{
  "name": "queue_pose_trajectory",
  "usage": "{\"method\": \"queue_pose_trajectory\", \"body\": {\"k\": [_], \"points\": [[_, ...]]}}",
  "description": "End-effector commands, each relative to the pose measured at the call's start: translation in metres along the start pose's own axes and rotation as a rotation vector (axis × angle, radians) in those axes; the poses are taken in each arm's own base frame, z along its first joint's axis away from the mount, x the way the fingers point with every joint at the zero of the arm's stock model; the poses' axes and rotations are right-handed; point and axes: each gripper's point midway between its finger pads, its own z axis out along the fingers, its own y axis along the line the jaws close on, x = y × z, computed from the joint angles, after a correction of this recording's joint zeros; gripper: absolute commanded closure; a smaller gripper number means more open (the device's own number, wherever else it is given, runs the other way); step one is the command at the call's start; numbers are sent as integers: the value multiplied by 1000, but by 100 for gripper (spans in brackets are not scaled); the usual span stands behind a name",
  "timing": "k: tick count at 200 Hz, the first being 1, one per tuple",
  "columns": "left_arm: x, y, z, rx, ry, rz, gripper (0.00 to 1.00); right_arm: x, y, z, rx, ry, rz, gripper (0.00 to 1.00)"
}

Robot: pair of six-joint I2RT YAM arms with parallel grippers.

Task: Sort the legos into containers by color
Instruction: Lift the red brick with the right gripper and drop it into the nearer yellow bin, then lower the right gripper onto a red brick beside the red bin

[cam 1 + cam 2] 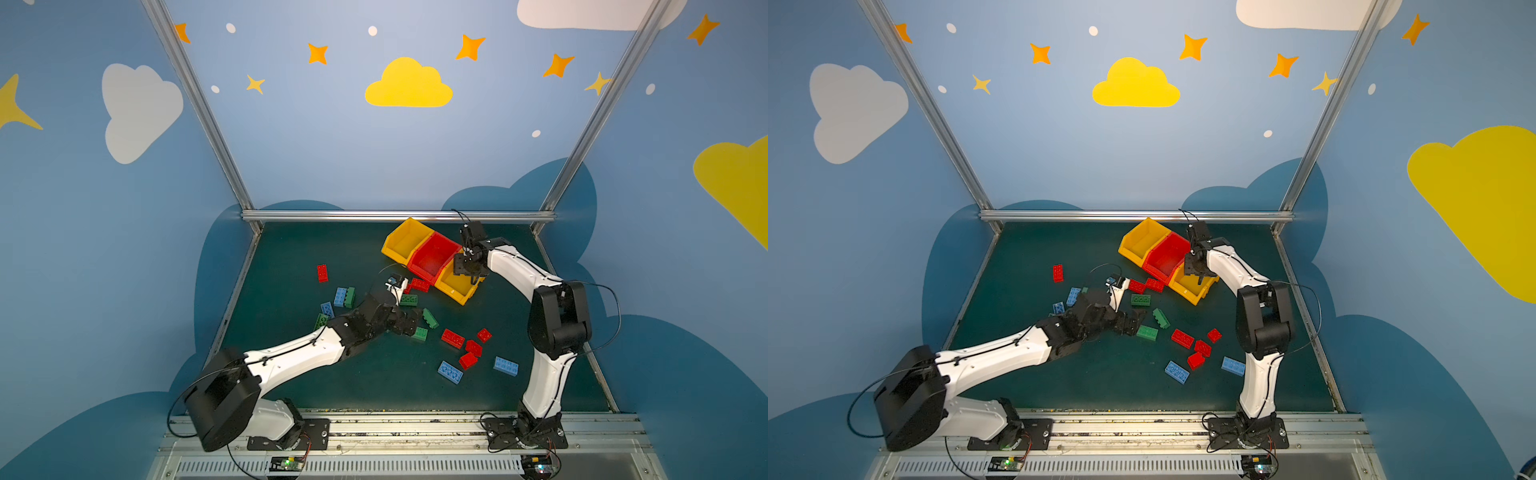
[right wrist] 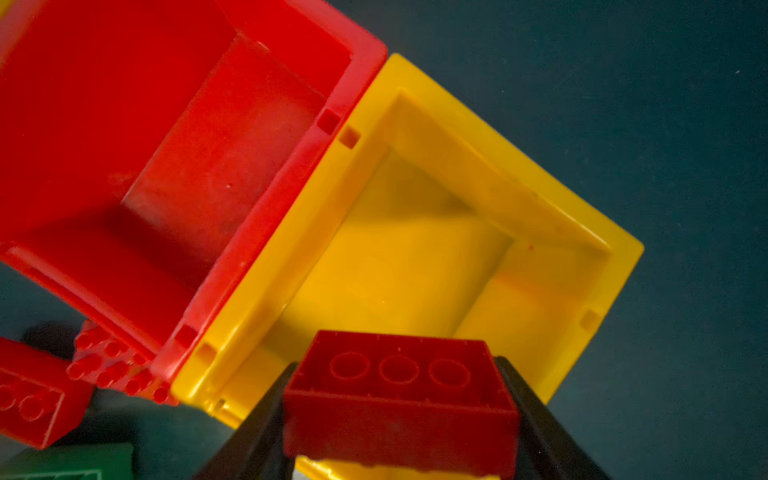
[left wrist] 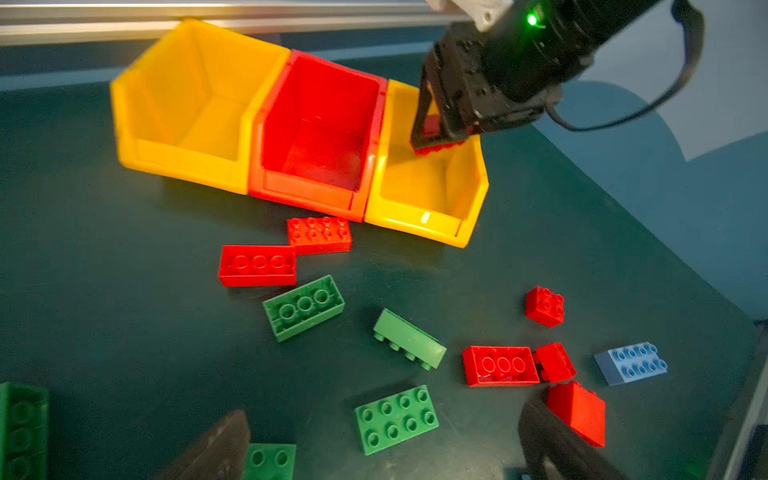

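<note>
Right gripper [image 3: 436, 139] pinches 1 red brick [image 2: 399, 386] above the yellow bin [image 2: 540, 199] beside the red bin [image 2: 365, 54], and should lower inside before releasing; left gripper [image 1: 409, 327], fingers wide, hovers over green bricks [image 3: 395, 419].

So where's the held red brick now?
The red brick is in the right gripper, over the right-hand yellow bin in both top views, beside the red bin.

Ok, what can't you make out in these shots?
Both top views: held red brick hidden by right gripper.
Top view: green brick partly under left arm.
Left wrist view: left gripper fingers cut off by frame edge.
</note>
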Motion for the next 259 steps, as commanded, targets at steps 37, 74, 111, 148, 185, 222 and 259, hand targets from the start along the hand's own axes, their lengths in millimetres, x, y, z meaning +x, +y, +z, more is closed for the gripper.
{"method": "queue_pose_trajectory", "body": {"k": [37,74,111,148,185,222,259], "points": [[-4,-9,11,3,21,61,0,-10,-1,4,-12,4,-10,19],[-1,-1,-1,-30,19,61,0,-11,-3,-17,6,-7,-5,13],[17,18,-29,-71,-5,21,0,6,23,-56,-8,-37,19,10],[36,37,-65,-101,-58,-32,0,41,79,-75,-85,-35,111,9],[49,46,-95,-83,-112,-101,0,66,123,-62,-97,4,216,6],[55,61,-122,-116,-166,-132,0,67,131,-48,-42,2,291,6],[57,71,-136,-124,-261,-169,0,57,138,-37,-28,-13,321,6]]}}
